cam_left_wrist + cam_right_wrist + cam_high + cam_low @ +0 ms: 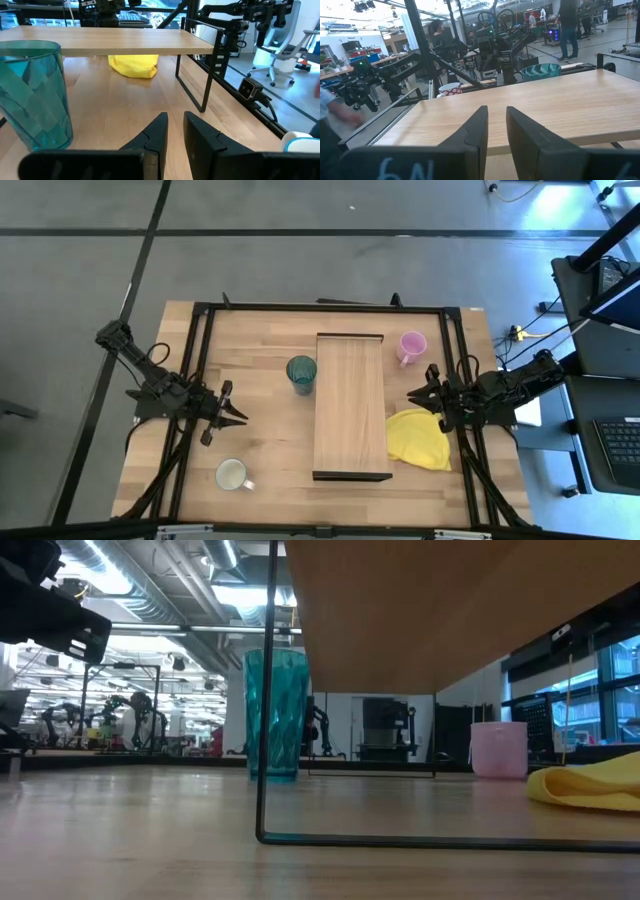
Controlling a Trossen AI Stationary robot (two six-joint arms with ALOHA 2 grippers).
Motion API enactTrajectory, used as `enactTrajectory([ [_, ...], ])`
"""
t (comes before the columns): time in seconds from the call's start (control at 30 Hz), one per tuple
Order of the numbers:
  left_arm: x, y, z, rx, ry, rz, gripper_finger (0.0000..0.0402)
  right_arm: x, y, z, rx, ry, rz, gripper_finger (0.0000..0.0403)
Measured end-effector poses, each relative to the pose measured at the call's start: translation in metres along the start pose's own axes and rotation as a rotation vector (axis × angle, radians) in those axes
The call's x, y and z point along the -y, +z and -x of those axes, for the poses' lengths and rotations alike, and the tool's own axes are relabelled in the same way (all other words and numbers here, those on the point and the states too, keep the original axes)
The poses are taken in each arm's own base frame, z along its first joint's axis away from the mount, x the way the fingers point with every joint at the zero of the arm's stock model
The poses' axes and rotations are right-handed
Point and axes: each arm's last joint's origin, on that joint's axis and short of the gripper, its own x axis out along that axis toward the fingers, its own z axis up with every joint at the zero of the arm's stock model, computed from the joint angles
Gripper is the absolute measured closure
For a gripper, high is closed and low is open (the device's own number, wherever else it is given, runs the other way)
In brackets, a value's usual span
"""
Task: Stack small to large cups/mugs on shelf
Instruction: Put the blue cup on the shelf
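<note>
The shelf (350, 405) is a long light-wood board on thin dark legs in the middle of the table. The teal tumbler (301, 373) stands upright on the table by the shelf's left side, also in the left wrist view (31, 95). The pink mug (411, 346) stands on the table at the shelf's far right corner. The white mug (232, 475) stands near the table's front left. My left gripper (240, 412) hovers left of the shelf, slightly open and empty. My right gripper (412, 394) hovers at the shelf's right side, slightly open and empty.
A yellow cloth (418, 438) lies on the table against the shelf's right side, just below my right gripper. A dark metal frame (200, 310) runs around the table's edges. The shelf's top is bare. People stand in the room beyond the table.
</note>
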Motion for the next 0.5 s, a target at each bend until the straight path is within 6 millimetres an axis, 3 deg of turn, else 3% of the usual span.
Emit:
enactTrajectory([
  [0.5,0.0001,0.0005,0.0,0.005,-0.001,0.016,0.0347,0.0,0.0,0.0,0.0,0.0,0.0,0.0332],
])
